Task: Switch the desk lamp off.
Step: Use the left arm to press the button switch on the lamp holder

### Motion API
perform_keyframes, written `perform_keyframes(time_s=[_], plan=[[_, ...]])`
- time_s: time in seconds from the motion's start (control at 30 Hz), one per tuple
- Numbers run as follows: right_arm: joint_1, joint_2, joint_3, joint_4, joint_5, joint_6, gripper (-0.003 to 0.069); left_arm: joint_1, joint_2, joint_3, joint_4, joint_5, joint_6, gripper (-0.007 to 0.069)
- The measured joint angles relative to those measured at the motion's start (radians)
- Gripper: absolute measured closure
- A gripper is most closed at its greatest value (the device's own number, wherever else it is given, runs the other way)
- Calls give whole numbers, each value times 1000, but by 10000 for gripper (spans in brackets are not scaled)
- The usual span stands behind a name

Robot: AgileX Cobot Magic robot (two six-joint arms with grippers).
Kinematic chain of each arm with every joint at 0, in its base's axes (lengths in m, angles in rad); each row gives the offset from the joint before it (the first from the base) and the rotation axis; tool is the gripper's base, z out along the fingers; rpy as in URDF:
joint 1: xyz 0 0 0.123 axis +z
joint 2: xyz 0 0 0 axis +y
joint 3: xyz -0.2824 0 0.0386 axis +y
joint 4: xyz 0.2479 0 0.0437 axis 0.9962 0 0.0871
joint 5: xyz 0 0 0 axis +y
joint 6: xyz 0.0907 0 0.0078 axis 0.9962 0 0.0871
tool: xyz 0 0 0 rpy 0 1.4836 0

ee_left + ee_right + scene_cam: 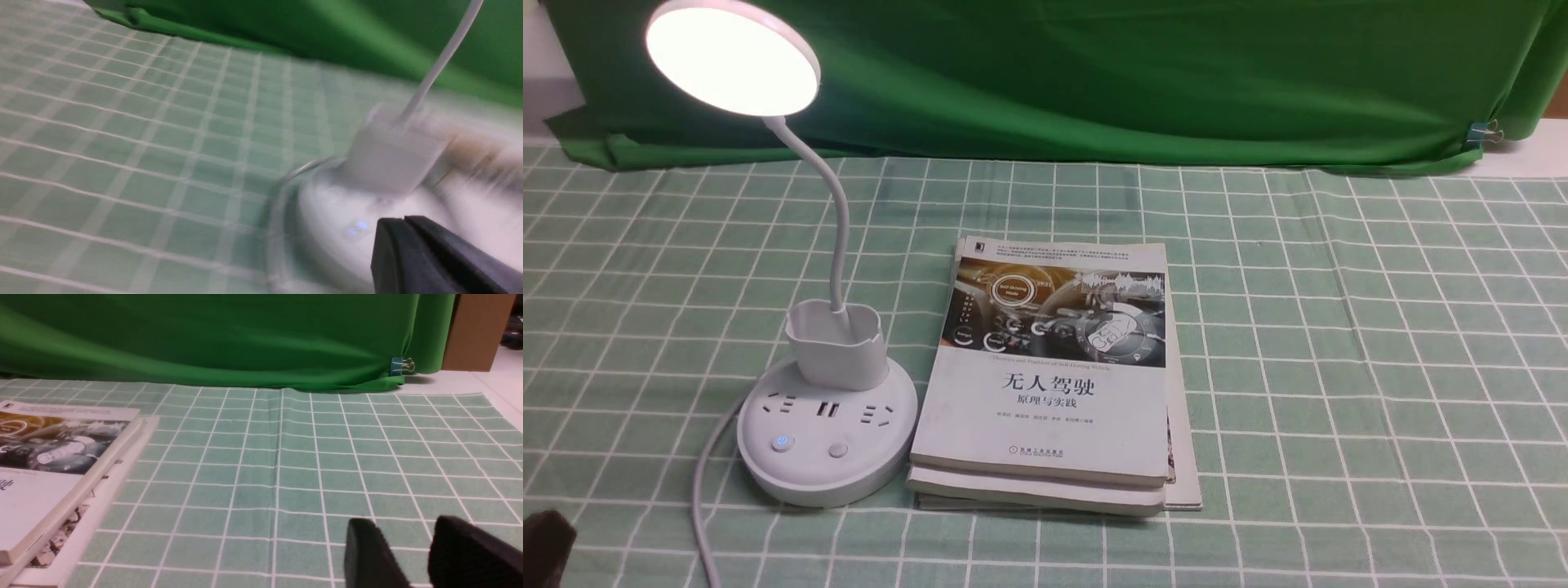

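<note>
The counter (1339, 367) holds your lamp (829, 482) on the left, beside the books (1045, 425). Its disc glows, so switching off remains undone. Your left jaws (402, 220) look closed and empty, near the base. Your right jaws (398, 526) stand partly open, gripping nothing; only the right wrist view shows them. 1 button (783, 442) glows blue.

— Can you tell me, please, how is the desk lamp (829, 441)?
— Your lamp is white and it is lit. It stands upright on the left part of the tabletop (1339, 367). Its neck curves up from the small holder, and you see the round head tilted. One of two base buttons glows blue.
</note>
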Motion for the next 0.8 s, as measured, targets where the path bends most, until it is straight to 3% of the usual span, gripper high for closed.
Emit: perform_keyframes(time_s=[0.13, 0.37, 0.57, 0.63, 0.8], plan=[[0, 0, 0, 0, 0, 0, 417, 0, 0, 0, -252, -149, -31, 624], [0, 0, 0, 0, 0, 0, 417, 0, 0, -2, -286, -257, -38, 624], [0, 0, 0, 0, 0, 0, 417, 2, 164, -206, -159, 56, -31, 624], [0, 0, 0, 0, 0, 0, 417, 2, 373, -384, -49, 323, -23, 624], [0, 0, 0, 0, 0, 0, 417, 2, 753, -628, 42, 689, 92, 624]])
